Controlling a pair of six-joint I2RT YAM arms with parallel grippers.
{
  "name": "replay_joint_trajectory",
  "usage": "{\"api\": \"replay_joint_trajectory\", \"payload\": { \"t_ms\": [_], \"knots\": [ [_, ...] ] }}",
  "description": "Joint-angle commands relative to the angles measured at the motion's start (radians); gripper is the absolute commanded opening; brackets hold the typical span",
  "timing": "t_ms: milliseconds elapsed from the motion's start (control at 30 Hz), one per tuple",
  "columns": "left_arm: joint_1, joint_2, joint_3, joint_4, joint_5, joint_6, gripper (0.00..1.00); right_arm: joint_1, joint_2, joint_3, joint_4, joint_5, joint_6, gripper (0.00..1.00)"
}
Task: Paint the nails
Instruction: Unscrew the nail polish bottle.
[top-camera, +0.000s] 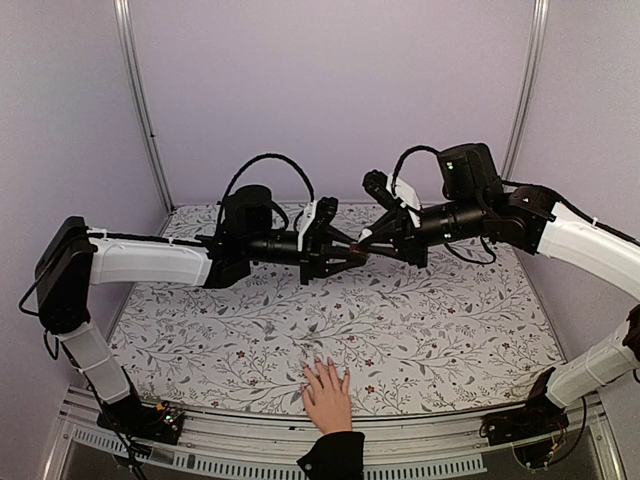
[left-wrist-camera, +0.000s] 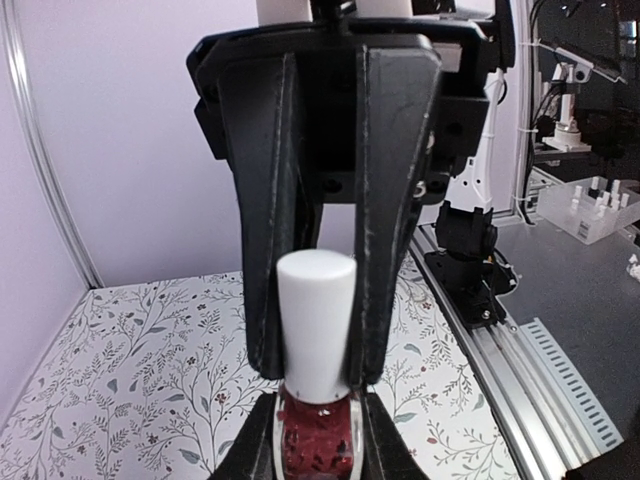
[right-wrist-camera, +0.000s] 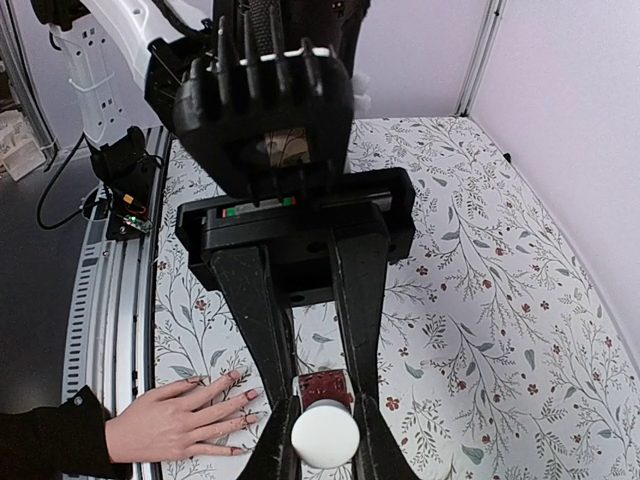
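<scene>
We found the left gripper (top-camera: 352, 256) pinching the bottle (left-wrist-camera: 315, 445) and the right gripper (top-camera: 370, 240) clamped on its cap (left-wrist-camera: 316, 320), above the worktop's (top-camera: 450, 330) middle. The hand (top-camera: 327, 395) lay flat at the near edge, nails (right-wrist-camera: 250, 396) barely discernible, sleeve (top-camera: 335, 455) cut off.

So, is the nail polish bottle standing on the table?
No, the nail polish bottle is held in mid-air between the left end effector and the right end effector, well above the table.

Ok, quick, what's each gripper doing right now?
Left gripper: closed on the dark-red bottle.
Right gripper: closed on the bottle's white cap.
</scene>
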Motion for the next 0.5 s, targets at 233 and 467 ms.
{"api": "replay_joint_trajectory", "payload": {
  "t_ms": [233, 467],
  "knots": [
    [-0.004, -0.003, -0.007, -0.019, -0.049, 0.008, 0.00, 0.021, 0.010, 0.029, 0.039, -0.055, 0.029, 0.13],
    [-0.002, -0.005, -0.016, -0.014, -0.047, 0.008, 0.00, 0.022, -0.002, 0.031, 0.024, -0.038, 0.028, 0.28]
  ]
}}
